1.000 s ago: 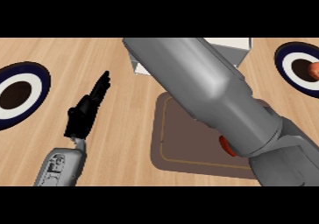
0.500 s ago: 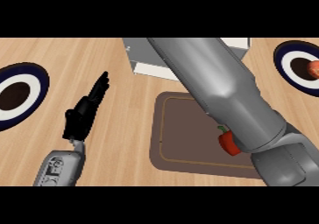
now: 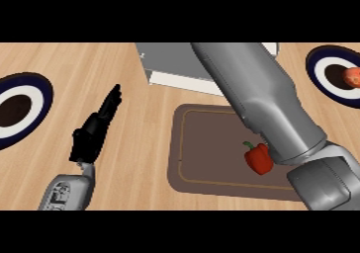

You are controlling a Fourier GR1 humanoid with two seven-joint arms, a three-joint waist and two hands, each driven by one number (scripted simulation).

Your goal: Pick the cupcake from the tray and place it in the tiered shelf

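Observation:
The brown tray (image 3: pixel 204 148) lies on the wooden counter, right of centre. A red bell pepper (image 3: pixel 259 158) lies on its right part. No cupcake shows anywhere in the head view. The white and grey tiered shelf (image 3: pixel 172 66) stands just behind the tray, at the top. My right forearm (image 3: pixel 263 104) runs from the lower right up over the tray and the shelf to the picture's top edge, where the right hand is cut off. My left hand (image 3: pixel 95 133) rests open at the left, fingers straight and pointing up, apart from the tray.
A dark blue plate with a white ring (image 3: pixel 29 106) and a dark brown centre lies at the far left. At the far right a matching plate (image 3: pixel 325 64) holds a round reddish fruit (image 3: pixel 355 76).
My right forearm has swung to the right across the tray, uncovering the red bell pepper. The left hand has stayed in place.

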